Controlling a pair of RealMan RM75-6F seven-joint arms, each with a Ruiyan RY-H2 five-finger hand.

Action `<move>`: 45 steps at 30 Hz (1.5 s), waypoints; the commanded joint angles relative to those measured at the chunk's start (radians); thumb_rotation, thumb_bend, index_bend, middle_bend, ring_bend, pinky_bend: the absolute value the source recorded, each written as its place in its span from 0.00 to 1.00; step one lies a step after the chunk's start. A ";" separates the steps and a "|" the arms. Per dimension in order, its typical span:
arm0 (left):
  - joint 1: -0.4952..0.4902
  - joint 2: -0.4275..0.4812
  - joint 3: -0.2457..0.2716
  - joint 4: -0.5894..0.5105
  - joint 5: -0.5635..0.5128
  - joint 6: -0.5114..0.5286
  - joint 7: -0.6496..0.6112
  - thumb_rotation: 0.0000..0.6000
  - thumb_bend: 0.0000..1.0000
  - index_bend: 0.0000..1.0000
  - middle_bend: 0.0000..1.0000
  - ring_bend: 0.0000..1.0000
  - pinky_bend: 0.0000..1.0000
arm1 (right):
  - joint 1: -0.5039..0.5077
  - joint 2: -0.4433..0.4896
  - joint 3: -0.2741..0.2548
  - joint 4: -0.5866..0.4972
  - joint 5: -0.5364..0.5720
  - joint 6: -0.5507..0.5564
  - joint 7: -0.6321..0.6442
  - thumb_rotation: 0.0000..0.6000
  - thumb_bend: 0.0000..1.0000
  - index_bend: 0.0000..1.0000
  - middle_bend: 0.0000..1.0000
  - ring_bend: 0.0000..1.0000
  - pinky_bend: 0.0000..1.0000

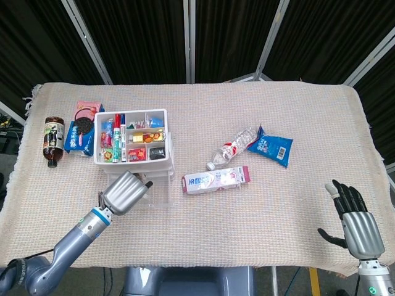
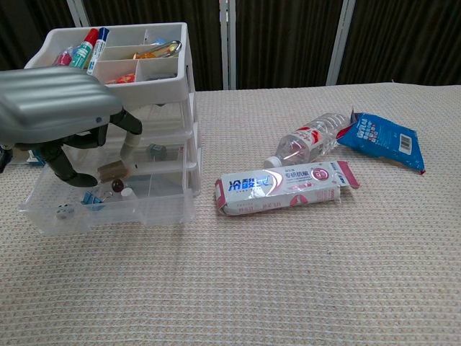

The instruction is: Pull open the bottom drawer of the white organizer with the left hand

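My left hand (image 2: 61,119) hangs over the pulled-out bottom drawer (image 2: 108,205) of the white organizer (image 1: 131,143), fingers (image 2: 130,122) curled down, holding nothing I can see. My right hand (image 1: 358,227) is spread wide, far off at the surface's edge. A toothpaste box (image 2: 284,186) lies beside the drawer.
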 commanded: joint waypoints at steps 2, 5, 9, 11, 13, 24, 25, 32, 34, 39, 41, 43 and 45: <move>-0.022 -0.023 0.005 0.017 -0.043 -0.006 0.051 1.00 0.23 0.45 1.00 0.95 0.81 | 0.000 0.003 0.000 0.000 -0.001 0.002 0.007 1.00 0.05 0.00 0.00 0.00 0.00; -0.039 -0.039 0.011 0.025 -0.086 -0.007 0.088 1.00 0.24 0.43 1.00 0.95 0.81 | 0.000 0.004 0.000 0.000 -0.001 0.001 0.010 1.00 0.05 0.00 0.00 0.00 0.00; -0.056 -0.052 0.021 0.033 -0.121 -0.009 0.129 1.00 0.25 0.40 1.00 0.95 0.81 | 0.000 0.005 -0.001 -0.001 -0.001 0.000 0.011 1.00 0.05 0.00 0.00 0.00 0.00; -0.067 -0.067 0.025 0.035 -0.147 -0.007 0.146 1.00 0.25 0.39 1.00 0.95 0.81 | -0.001 0.005 -0.001 -0.002 -0.001 0.001 0.011 1.00 0.05 0.00 0.00 0.00 0.00; -0.074 -0.076 0.028 0.037 -0.162 -0.006 0.152 1.00 0.25 0.39 1.00 0.95 0.81 | -0.001 0.006 -0.001 -0.002 0.000 0.001 0.013 1.00 0.05 0.00 0.00 0.00 0.00; -0.105 -0.123 0.047 0.062 -0.197 0.026 0.156 1.00 0.25 0.41 1.00 0.95 0.81 | 0.000 0.010 0.000 -0.003 0.001 -0.001 0.026 1.00 0.05 0.00 0.00 0.00 0.00; -0.107 -0.126 0.048 0.065 -0.199 0.027 0.155 1.00 0.25 0.41 1.00 0.95 0.81 | 0.000 0.011 0.000 -0.003 0.000 0.000 0.026 1.00 0.05 0.00 0.00 0.00 0.00; -0.121 -0.147 0.060 0.080 -0.210 0.030 0.158 1.00 0.27 0.45 1.00 0.95 0.81 | -0.001 0.013 0.001 -0.004 0.002 0.003 0.032 1.00 0.05 0.00 0.00 0.00 0.00; -0.126 -0.151 0.064 0.083 -0.211 0.035 0.157 1.00 0.27 0.47 1.00 0.95 0.81 | -0.001 0.012 0.000 -0.004 0.001 0.002 0.032 1.00 0.05 0.00 0.00 0.00 0.00; -0.134 -0.156 0.074 0.090 -0.216 0.045 0.154 1.00 0.29 0.50 1.00 0.95 0.81 | 0.000 0.012 -0.001 -0.005 0.001 -0.001 0.032 1.00 0.05 0.00 0.00 0.00 0.00; -0.138 -0.157 0.080 0.093 -0.221 0.050 0.155 1.00 0.29 0.50 1.00 0.95 0.81 | -0.001 0.013 -0.001 -0.006 0.000 0.001 0.033 1.00 0.05 0.00 0.00 0.00 0.00; -0.141 -0.157 0.085 0.094 -0.226 0.054 0.159 1.00 0.29 0.49 1.00 0.95 0.81 | -0.002 0.014 -0.001 -0.006 0.000 0.002 0.035 1.00 0.05 0.00 0.00 0.00 0.00; -0.144 -0.155 0.090 0.092 -0.233 0.057 0.163 1.00 0.29 0.49 1.00 0.95 0.80 | -0.001 0.014 -0.001 -0.007 0.000 0.001 0.036 1.00 0.05 0.00 0.00 0.00 0.00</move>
